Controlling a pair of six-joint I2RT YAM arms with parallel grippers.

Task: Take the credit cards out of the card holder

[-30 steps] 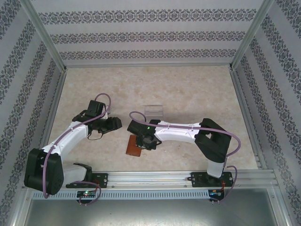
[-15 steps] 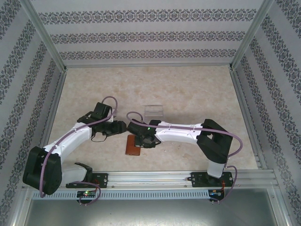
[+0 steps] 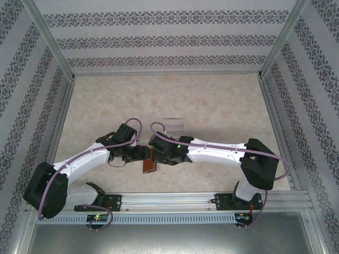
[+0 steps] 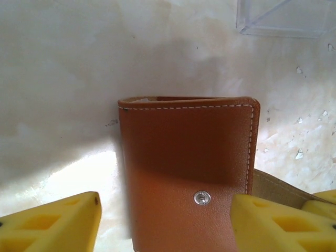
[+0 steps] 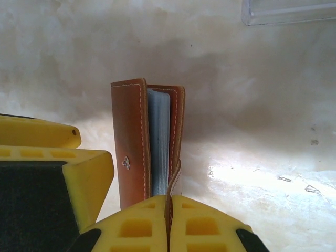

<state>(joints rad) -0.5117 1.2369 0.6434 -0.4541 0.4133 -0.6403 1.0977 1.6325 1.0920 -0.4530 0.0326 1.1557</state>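
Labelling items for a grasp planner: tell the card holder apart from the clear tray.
The card holder is opaque reddish-brown leather; the clear tray is see-through plastic. The card holder stands on edge, strap pinched by the right gripper, jaws shut; the clear tray lies untouched farther back. Both are small and rectangular.

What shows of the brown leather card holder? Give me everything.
The reddish-brown leather bifold card holder has white stitching along its edges, a metal snap stud on one cover and bluish-grey plastic card sleeves between the covers. It is nearly closed and seems tipped up on edge on the beige table. The right pincer is shut on its strap tab. The left pincer is open, its yellow fingers flanking the stitched cover.
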